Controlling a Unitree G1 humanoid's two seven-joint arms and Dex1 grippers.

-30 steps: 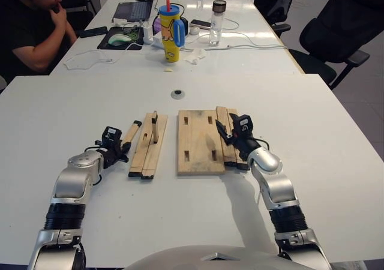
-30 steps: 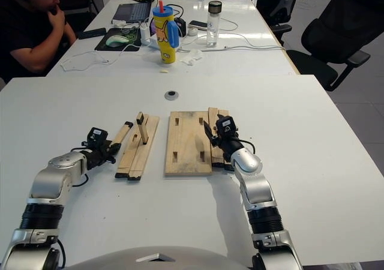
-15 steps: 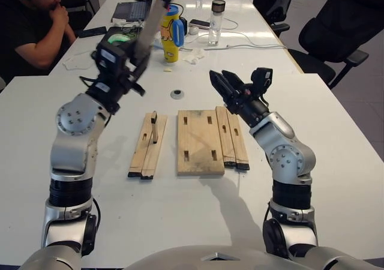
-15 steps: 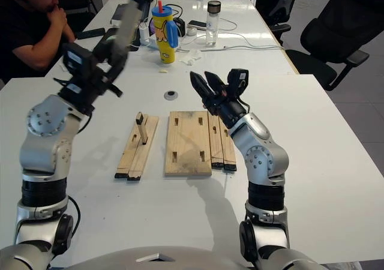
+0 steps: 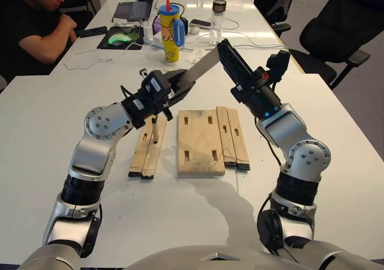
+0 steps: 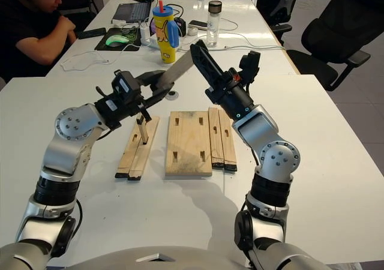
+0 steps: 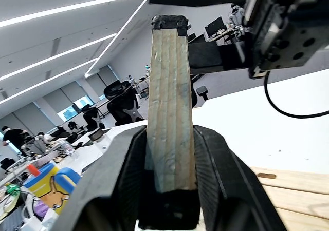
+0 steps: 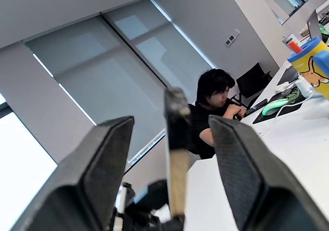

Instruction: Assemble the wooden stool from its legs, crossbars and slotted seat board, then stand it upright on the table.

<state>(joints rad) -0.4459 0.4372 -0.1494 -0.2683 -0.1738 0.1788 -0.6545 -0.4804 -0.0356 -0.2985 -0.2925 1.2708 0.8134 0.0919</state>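
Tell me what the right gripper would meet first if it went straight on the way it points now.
Probably the wooden leg that the left gripper holds up. Its dark-capped tip sits between the open fingers of the right gripper, though how deep is unclear.

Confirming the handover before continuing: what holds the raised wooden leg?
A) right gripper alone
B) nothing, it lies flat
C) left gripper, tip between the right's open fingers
C: the left gripper clamps the wooden leg, and the right gripper stands open around its tip.
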